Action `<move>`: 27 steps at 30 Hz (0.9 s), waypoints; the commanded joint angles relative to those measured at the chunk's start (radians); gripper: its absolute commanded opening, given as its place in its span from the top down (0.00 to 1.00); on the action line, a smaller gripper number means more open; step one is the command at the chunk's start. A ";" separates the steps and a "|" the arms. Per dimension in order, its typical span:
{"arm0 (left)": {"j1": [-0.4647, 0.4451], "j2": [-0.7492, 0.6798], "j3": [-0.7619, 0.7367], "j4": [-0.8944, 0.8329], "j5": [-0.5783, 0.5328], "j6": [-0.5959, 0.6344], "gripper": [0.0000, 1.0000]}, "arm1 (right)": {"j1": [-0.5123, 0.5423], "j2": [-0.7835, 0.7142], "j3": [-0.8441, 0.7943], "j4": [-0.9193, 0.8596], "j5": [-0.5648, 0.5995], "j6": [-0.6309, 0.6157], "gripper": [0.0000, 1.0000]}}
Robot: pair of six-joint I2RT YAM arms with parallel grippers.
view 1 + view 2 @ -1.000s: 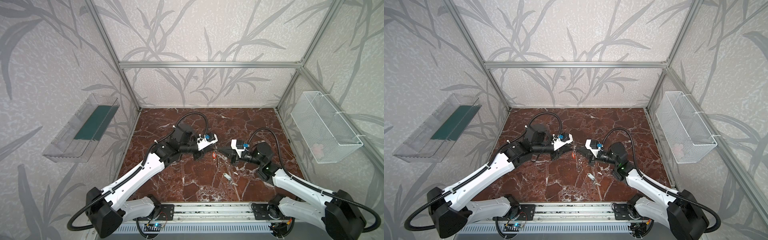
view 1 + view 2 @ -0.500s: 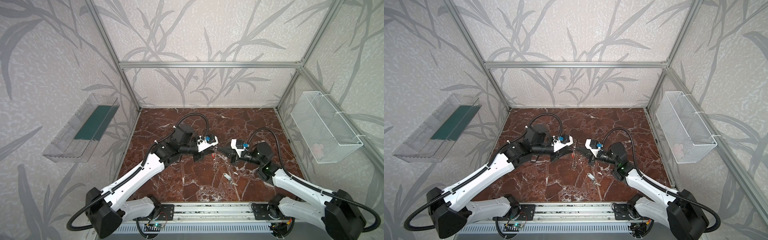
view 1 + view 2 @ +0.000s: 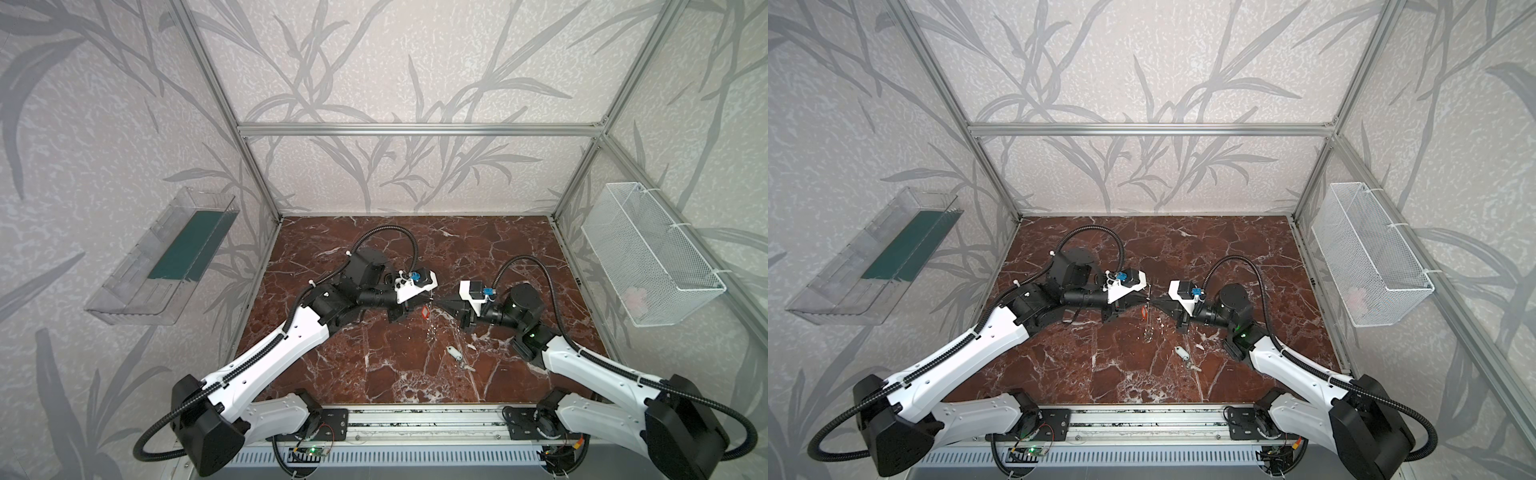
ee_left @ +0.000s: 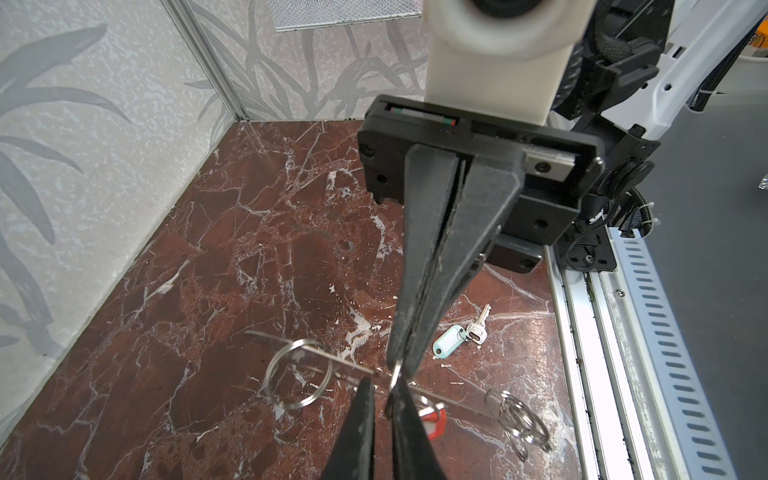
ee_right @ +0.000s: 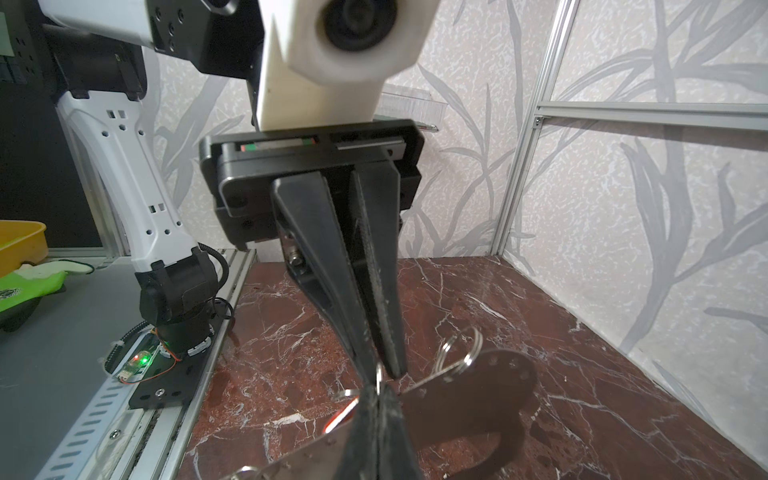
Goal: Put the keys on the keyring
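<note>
The right gripper [image 4: 400, 368] is clenching the keyring [image 5: 478, 399] aloft; the left gripper [image 5: 382, 374] is meeting it tip to tip by the red-tagged key [image 4: 434, 417], its grip impossible to tell.

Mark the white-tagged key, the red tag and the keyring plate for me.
white-tagged key [image 4: 448, 341]: left wrist view, on its pale tag.
red tag [image 4: 434, 420]: left wrist view, on the part that shows.
keyring plate [image 5: 486, 395]: right wrist view, on its flat face near the holes.
</note>
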 commanded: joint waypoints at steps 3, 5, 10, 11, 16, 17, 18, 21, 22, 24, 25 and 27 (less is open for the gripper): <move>-0.005 0.021 0.051 -0.015 0.061 0.018 0.95 | -0.002 0.004 0.020 0.057 -0.024 0.004 1.00; -0.007 0.027 0.059 -0.025 0.062 0.025 1.00 | -0.002 0.005 0.019 0.057 -0.014 0.007 1.00; -0.007 0.069 0.172 -0.216 -0.031 0.083 1.00 | -0.003 -0.057 0.040 -0.157 0.118 -0.085 0.72; -0.007 0.088 0.207 -0.275 -0.048 0.101 1.00 | -0.002 -0.079 0.040 -0.206 0.156 -0.116 0.71; -0.023 0.200 0.399 -0.544 -0.136 0.188 1.00 | -0.003 -0.165 0.080 -0.432 0.280 -0.276 0.69; -0.028 0.212 0.419 -0.566 -0.144 0.195 1.00 | -0.003 -0.172 0.085 -0.446 0.289 -0.284 0.69; -0.032 0.224 0.439 -0.583 -0.149 0.201 1.00 | -0.003 -0.178 0.088 -0.453 0.294 -0.291 0.69; -0.045 0.253 0.492 -0.622 -0.169 0.210 1.00 | -0.002 -0.182 0.090 -0.439 0.284 -0.288 0.69; -0.051 0.262 0.508 -0.635 -0.173 0.208 1.00 | -0.003 -0.179 0.092 -0.429 0.278 -0.281 0.70; -0.063 0.281 0.543 -0.659 -0.186 0.200 1.00 | -0.002 -0.165 0.096 -0.410 0.257 -0.267 0.72; -0.068 0.288 0.560 -0.667 -0.189 0.191 1.00 | 0.000 -0.156 0.098 -0.396 0.245 -0.256 0.72; -0.076 0.300 0.589 -0.685 -0.193 0.179 1.00 | 0.007 -0.134 0.098 -0.371 0.220 -0.240 0.73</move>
